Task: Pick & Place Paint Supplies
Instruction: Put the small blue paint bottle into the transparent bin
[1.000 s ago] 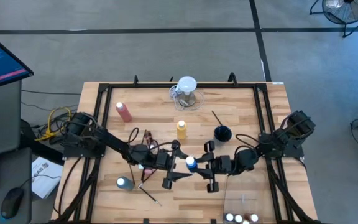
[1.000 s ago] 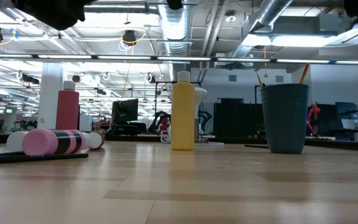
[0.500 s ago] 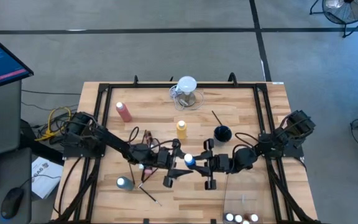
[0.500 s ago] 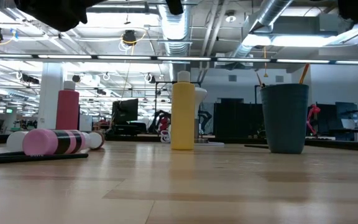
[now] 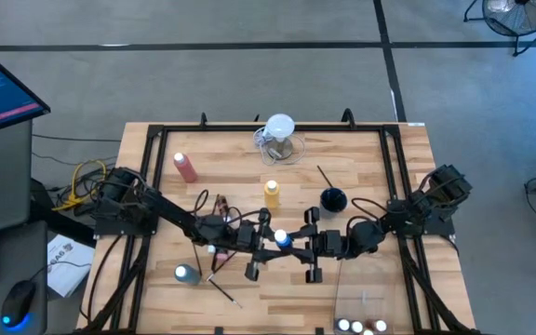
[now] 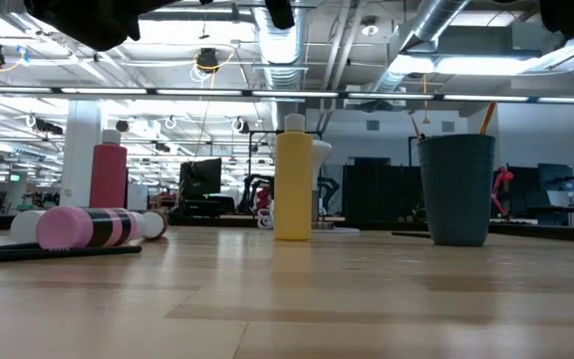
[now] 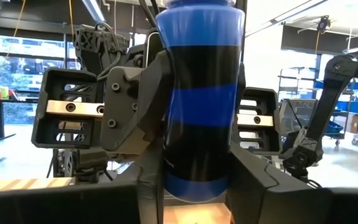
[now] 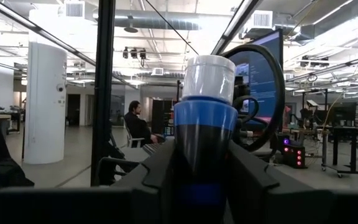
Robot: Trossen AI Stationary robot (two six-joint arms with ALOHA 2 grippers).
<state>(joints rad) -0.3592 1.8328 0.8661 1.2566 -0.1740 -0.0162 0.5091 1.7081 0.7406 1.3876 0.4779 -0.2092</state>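
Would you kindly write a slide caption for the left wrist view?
Blue-and-black squeeze bottle held upright by the right hand, left hand's fingers flanking its base.

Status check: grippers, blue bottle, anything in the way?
Both grippers, left and right, clamped on blue bottle mid-table. Yellow bottle and dark cup nearby, apart.

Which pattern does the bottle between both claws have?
The bottle has blue and black bands, seen best in the left wrist view.

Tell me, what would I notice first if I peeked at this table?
Two dark arms meet in the middle of the table, both tools on one blue bottle with a white cap, held in the air. Behind it stands a yellow bottle, and a dark cup to the right.
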